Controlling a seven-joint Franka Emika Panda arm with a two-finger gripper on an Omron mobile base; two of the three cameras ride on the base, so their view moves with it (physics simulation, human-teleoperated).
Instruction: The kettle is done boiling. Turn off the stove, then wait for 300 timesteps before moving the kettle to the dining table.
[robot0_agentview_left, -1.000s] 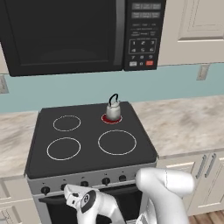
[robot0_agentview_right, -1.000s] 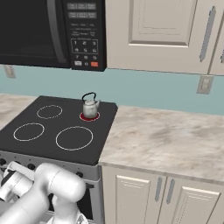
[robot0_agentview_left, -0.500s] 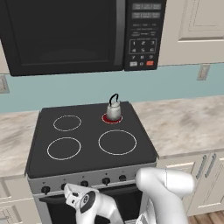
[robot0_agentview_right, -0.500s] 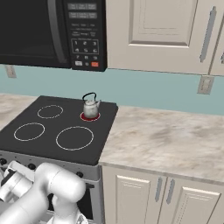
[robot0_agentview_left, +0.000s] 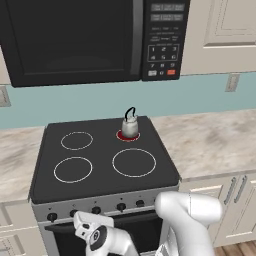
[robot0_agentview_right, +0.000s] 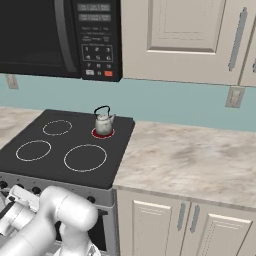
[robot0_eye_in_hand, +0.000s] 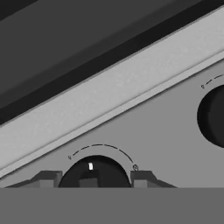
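Note:
The small silver kettle (robot0_agentview_left: 129, 126) (robot0_agentview_right: 103, 124) stands on the back right burner of the black stove (robot0_agentview_left: 102, 147) (robot0_agentview_right: 55, 146), and the ring under it glows red. My gripper (robot0_agentview_left: 79, 218) (robot0_agentview_right: 19, 193) (robot0_eye_in_hand: 94, 178) is low at the stove's silver front panel. In the hand view its two fingertips (robot0_eye_in_hand: 49, 178) press against either side of a black knob (robot0_eye_in_hand: 105, 168), whose white mark points up. The dining table is out of view.
A second knob (robot0_eye_in_hand: 214, 116) sits further along the panel. A black microwave (robot0_agentview_left: 90, 40) (robot0_agentview_right: 55, 35) hangs above the stove. Marbled counter (robot0_agentview_left: 210, 145) (robot0_agentview_right: 190, 165) runs to the right, with pale cabinets (robot0_agentview_right: 165, 225) below it.

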